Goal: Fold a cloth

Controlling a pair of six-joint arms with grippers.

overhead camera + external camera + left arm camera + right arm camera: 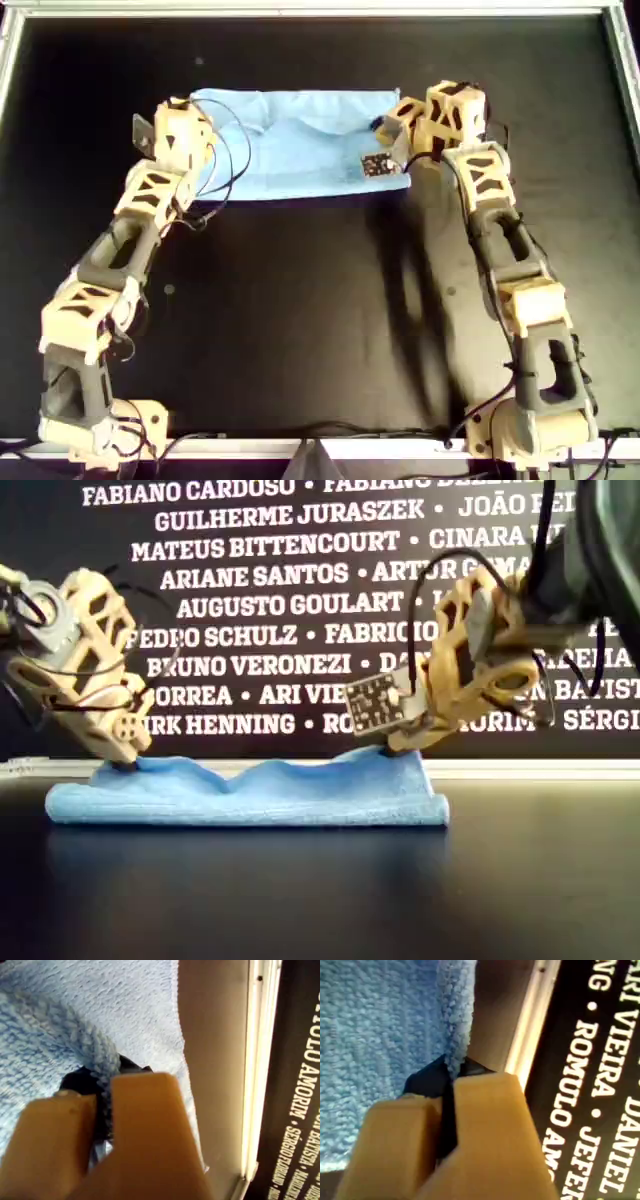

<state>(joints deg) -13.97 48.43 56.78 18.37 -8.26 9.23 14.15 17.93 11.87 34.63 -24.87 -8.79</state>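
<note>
Gripping entry, both arms on one item.

Left gripper [107,1110]: jaws pressed nearly together, with a thin edge of the cloth [300,140] pinched in the narrow gap between them. Tan fingers [150,1130] fill the foreground of the left wrist view; blue weave rises directly ahead of the tips. In the overhead view this gripper [190,125] sits over the cloth's left end; in the exterior view it [125,755] touches down on the fabric at that view's left.

Right gripper [450,1110]: jaws likewise almost closed, clamped on a bunched fold of the cloth that stands up between the fingertips. In the overhead view it [395,125] is at the cloth's right end, near the far corner; in the exterior view it [395,745] meets the fabric at the top of its right-hand fold. A small circuit board [375,702] is mounted on this arm just beside the gripper.

Cloth: light blue, lying as a wide, low band on the black table [300,330], doubled over, with a rounded fold at its right end in the exterior view. Surface ripples between the two grippers. Fabric spans from one gripper to the other.

Backdrop: dark panel [300,610] with white printed names, beyond the cloth from both grippers.
</note>
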